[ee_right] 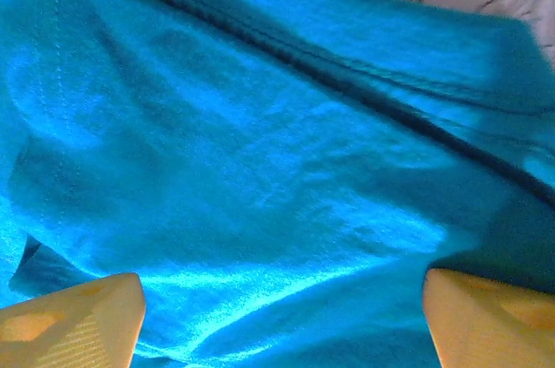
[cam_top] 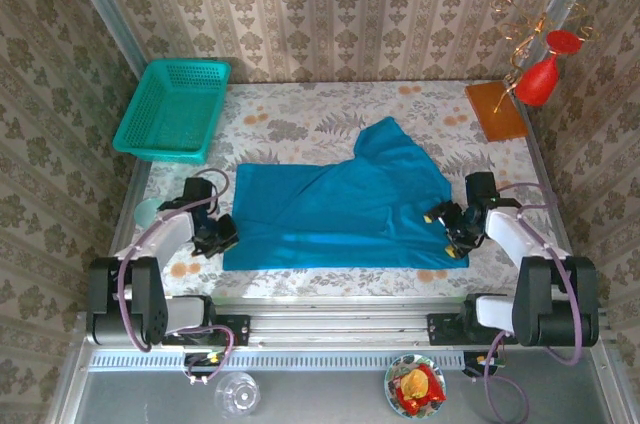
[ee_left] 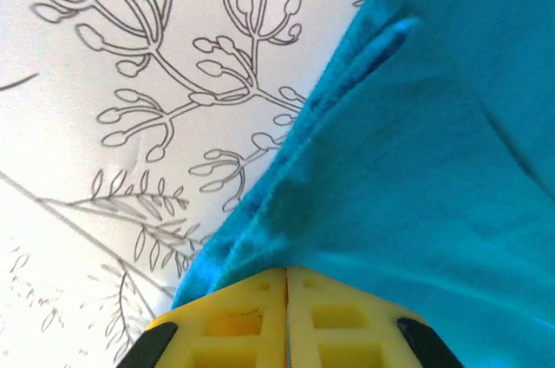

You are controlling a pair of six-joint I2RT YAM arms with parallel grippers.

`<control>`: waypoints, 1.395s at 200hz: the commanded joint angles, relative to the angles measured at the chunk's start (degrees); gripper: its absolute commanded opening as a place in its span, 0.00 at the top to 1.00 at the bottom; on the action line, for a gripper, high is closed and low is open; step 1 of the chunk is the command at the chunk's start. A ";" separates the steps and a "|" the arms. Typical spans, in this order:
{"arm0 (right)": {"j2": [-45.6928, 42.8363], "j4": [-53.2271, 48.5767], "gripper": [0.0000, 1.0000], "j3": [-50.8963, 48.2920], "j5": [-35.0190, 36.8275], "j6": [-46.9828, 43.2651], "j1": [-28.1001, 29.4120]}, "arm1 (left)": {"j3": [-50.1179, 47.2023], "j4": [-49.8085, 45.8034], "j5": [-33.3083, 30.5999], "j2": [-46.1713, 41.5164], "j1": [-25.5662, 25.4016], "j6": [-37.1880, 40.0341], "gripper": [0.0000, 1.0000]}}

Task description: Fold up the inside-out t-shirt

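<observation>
The inside-out t-shirt (cam_top: 340, 209) lies spread across the middle of the flowered table, plain blue-teal, with one part reaching toward the back. My left gripper (cam_top: 222, 234) is at the shirt's left edge. In the left wrist view its yellow fingers (ee_left: 251, 316) are pressed together, and the bunched cloth edge (ee_left: 260, 229) runs into their tips (ee_left: 286, 274). My right gripper (cam_top: 455, 231) sits over the shirt's near right corner. Its fingers (ee_right: 74, 316) stand wide apart above rumpled cloth (ee_right: 260, 168), with a seam (ee_right: 347, 82) beyond; nothing is pinched between them (ee_right: 282, 320).
A teal mesh basket (cam_top: 175, 109) stands at the back left. A brown board (cam_top: 495, 109) and a red ornament (cam_top: 540, 79) are at the back right. A pale round thing (cam_top: 148, 210) lies left of the left arm. A glass (cam_top: 238, 394) and a plate (cam_top: 415, 387) sit below the table's front rail.
</observation>
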 commanded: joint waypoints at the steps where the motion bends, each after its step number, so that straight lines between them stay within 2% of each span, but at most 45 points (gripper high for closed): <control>1: -3.24 -4.92 0.17 3.37 2.26 -1.54 -0.19 | 7.07 -3.75 -1.74 -1.20 -0.12 3.72 0.88; 16: -3.65 -4.10 0.19 6.36 0.81 -5.15 -0.06 | 12.72 -4.20 -2.60 1.48 -0.10 8.44 0.85; 42: 0.21 -0.38 0.26 12.45 -7.12 -16.22 0.22 | 22.86 -3.81 -2.92 10.46 -0.37 15.24 0.77; 65: 5.70 -1.19 0.31 18.78 -6.80 -22.75 1.37 | 32.09 -3.95 -4.65 19.62 -1.46 19.04 0.73; 91: 12.02 -1.86 0.36 24.14 -6.71 -25.43 2.05 | 42.34 -5.56 -9.15 30.20 -3.13 21.54 0.72; 133: 16.78 -2.00 0.37 27.89 -7.62 -25.80 3.23 | 54.33 -8.72 -14.16 43.87 -4.62 25.23 0.70; 180: 17.58 -3.24 0.37 29.25 -7.40 -26.31 3.45 | 61.24 -11.91 -19.67 51.03 -4.91 27.07 0.67; 220: 18.36 -3.96 0.37 30.83 -6.94 -26.59 3.45 | 65.47 -15.41 -17.67 55.14 -4.68 27.38 0.69; 279: 23.89 -3.53 0.38 36.22 -5.70 -28.88 4.27 | 64.63 -15.30 -13.85 55.52 -4.62 27.38 0.75</control>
